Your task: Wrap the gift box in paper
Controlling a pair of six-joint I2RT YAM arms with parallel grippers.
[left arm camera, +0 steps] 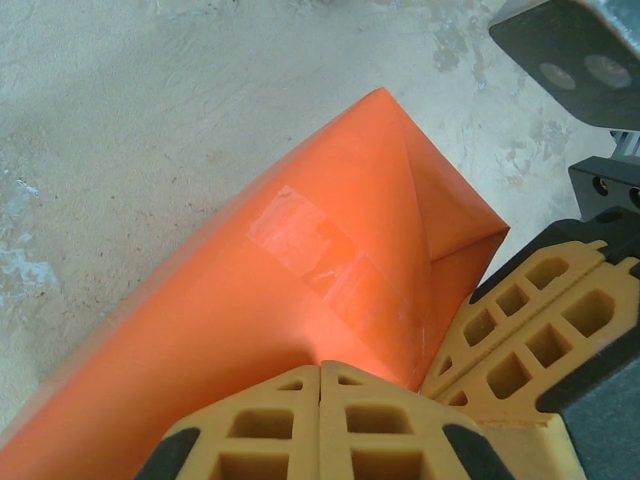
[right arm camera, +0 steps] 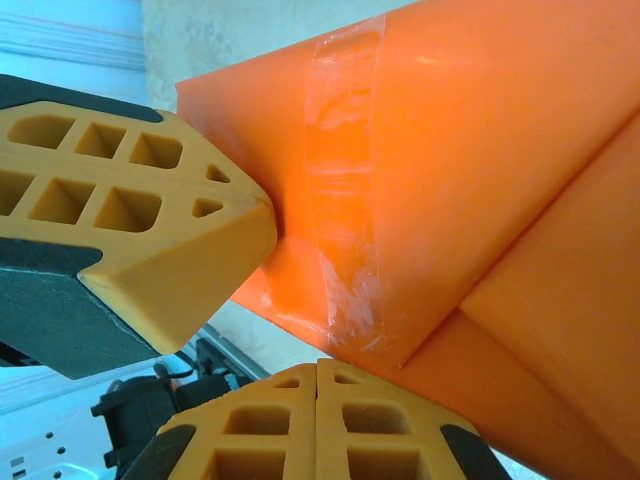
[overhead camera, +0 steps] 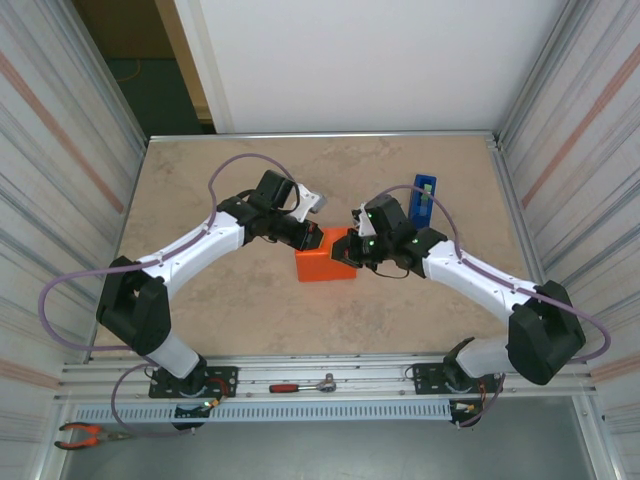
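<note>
The paper (overhead camera: 325,264) is plain bright orange, and a strip of clear, shiny tape (left arm camera: 325,255) lies over it. The fingers of the left gripper (left arm camera: 320,372) and the right gripper (right arm camera: 318,370) are mustard yellow with black backs. The left arm (overhead camera: 195,248) and the right arm (overhead camera: 478,274) are white with black joints. The table (overhead camera: 200,180) is beige with a mottled stone pattern. The tape dispenser (overhead camera: 424,198) is blue.

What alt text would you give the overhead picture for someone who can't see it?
A robot's left gripper and right gripper, both shut, touch opposite sides of a small orange-paper parcel in the middle of a beige table. A blue tape dispenser stands beyond the right one.
</note>
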